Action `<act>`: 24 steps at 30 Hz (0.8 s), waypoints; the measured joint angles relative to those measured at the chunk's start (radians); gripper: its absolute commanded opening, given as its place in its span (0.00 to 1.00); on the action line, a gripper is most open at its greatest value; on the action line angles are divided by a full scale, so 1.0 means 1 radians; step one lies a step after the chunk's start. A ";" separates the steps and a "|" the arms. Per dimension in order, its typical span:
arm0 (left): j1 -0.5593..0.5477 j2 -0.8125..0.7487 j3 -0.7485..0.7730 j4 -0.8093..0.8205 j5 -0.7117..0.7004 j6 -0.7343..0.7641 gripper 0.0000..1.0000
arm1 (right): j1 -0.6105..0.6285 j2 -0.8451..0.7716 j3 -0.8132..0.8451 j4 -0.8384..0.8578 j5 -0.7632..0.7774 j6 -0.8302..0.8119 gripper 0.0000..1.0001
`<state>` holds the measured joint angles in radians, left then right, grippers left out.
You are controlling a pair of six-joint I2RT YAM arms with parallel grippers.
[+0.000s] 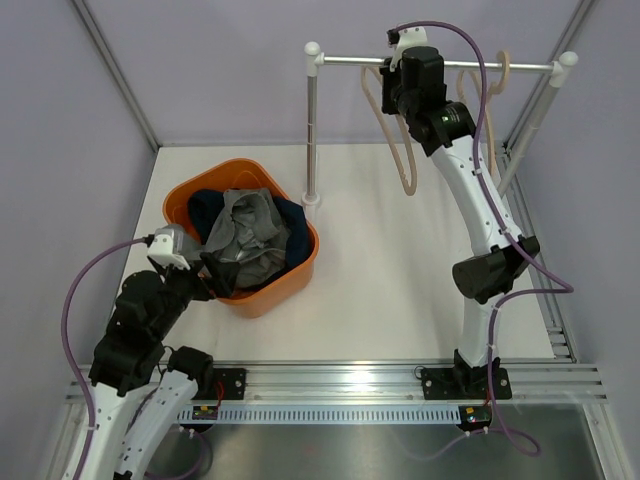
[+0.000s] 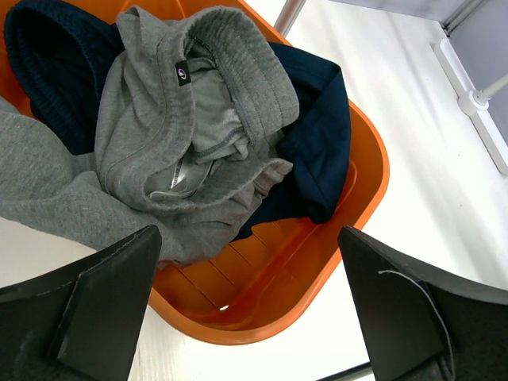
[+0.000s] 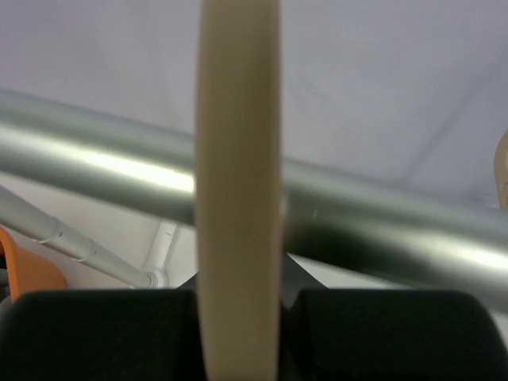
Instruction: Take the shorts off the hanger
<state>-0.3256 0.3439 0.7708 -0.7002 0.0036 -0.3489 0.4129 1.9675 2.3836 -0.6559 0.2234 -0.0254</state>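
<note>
Grey cloth shorts (image 1: 248,232) and dark blue shorts (image 1: 205,208) lie in the orange plastic tub (image 1: 290,280). The left tool (image 2: 250,262) is spread wide nearby. The right tool (image 3: 238,305) squeezes a cream hanger (image 3: 238,159).

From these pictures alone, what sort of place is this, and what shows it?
Probably a robot test cell staged as a laundry corner: bolted-down arms, a hanger on a clothes rail, shorts in an orange tub.

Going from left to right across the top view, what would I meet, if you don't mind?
First the tub holding the shorts → upright post → left hanger → right hanger → slanted post.
</note>
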 measured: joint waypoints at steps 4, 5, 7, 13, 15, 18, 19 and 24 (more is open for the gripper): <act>0.000 0.005 -0.002 0.001 0.000 0.000 0.99 | -0.015 0.032 0.019 -0.003 -0.001 0.000 0.00; 0.000 0.006 -0.002 0.001 0.000 0.000 0.99 | -0.018 0.035 0.019 -0.004 -0.001 0.000 0.00; 0.000 0.006 -0.002 0.002 0.000 0.000 0.99 | -0.021 0.039 0.019 -0.004 -0.001 0.000 0.00; 0.000 0.006 -0.002 0.005 0.000 0.000 0.99 | -0.023 0.040 0.006 0.005 -0.006 0.006 0.00; 0.000 0.006 -0.002 0.006 0.000 0.000 0.99 | -0.023 0.032 -0.024 0.026 -0.007 0.008 0.00; 0.000 0.006 -0.003 0.006 0.000 0.000 0.99 | -0.023 0.010 -0.074 0.069 -0.008 0.013 0.00; 0.000 0.006 -0.005 0.007 0.000 0.000 0.99 | -0.023 0.002 -0.086 0.074 -0.008 0.021 0.00; -0.001 0.006 -0.008 0.007 0.000 0.000 0.99 | -0.023 -0.031 -0.137 0.091 -0.009 0.039 0.10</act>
<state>-0.3264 0.3504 0.7624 -0.6933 0.0032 -0.3489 0.3897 1.9366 2.2471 -0.5652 0.2146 0.0139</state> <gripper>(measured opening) 0.988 0.130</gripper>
